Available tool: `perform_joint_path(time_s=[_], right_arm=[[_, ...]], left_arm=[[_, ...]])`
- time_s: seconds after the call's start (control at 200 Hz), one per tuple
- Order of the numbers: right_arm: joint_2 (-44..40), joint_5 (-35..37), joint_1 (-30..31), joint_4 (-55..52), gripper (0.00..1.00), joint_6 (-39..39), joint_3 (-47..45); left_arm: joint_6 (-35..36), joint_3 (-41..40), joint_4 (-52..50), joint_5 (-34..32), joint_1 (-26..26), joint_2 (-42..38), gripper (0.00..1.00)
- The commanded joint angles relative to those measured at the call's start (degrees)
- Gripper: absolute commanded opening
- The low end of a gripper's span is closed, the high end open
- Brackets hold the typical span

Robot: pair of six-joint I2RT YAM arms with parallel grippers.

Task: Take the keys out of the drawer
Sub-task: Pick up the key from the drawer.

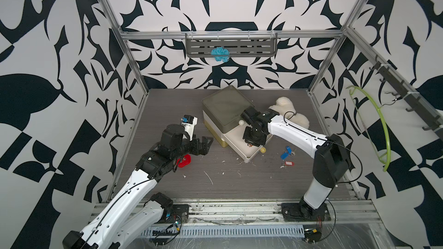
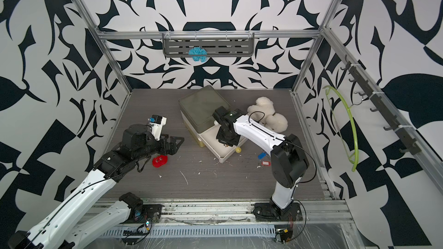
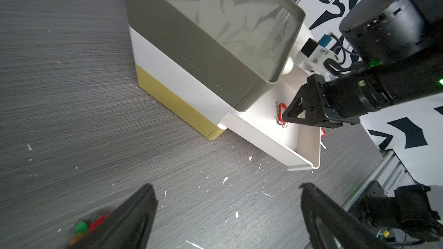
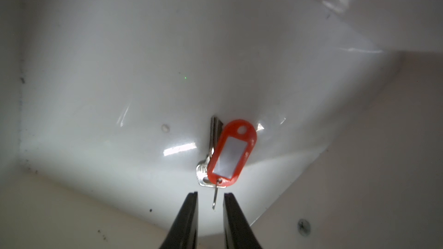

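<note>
Nearest to us, the left gripper [image 3: 226, 186] hovers over the table [image 1: 215, 183] with its fingers spread wide, and it holds nothing. We judge that it waits aside so that the drawer [image 3: 304, 161] is free for the work. A little farther, some keys [image 1: 284, 155] with blue and red tags lie on the table just beside the drawer, already out of it. Farther again, the drawer stands pulled out, and one red key [image 4: 231, 154] lies flat on its white floor. The right gripper [image 4: 211, 195] points down into the drawer with its fingers only narrowly apart. The thin ring [image 4: 216, 194] of this key lies between the tips, but we see no pinch yet. We think the narrow gap suits such a thin ring, which may slide on the smooth floor.
</note>
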Motion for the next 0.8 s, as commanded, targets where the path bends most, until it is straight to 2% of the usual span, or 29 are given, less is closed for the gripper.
perform_joint_path(time_s=[0.0,0.445,0.615,0.795], right_arm=[[-0.17,1.93,0.19,-1.74,0.23,-0.28,1.05],[2.98,1.16,0.19,-1.4,0.17,-1.27,2.38],[3.14,1.13,0.22,-1.36,0.06,-1.25,2.68],[2.47,1.53,0.23,-2.3,0.0,-1.17,3.82]], left_arm=[[1.05,-0.5,-1.47,-0.18,0.24,-0.88,0.99],[1.45,-0.64,-1.45,-0.51,0.25,-0.53,0.99],[1.4,-0.86,-1.39,-0.66,0.25,-0.53,0.99],[1.23,-1.02,-1.2,-0.61,0.25,-0.7,0.99]])
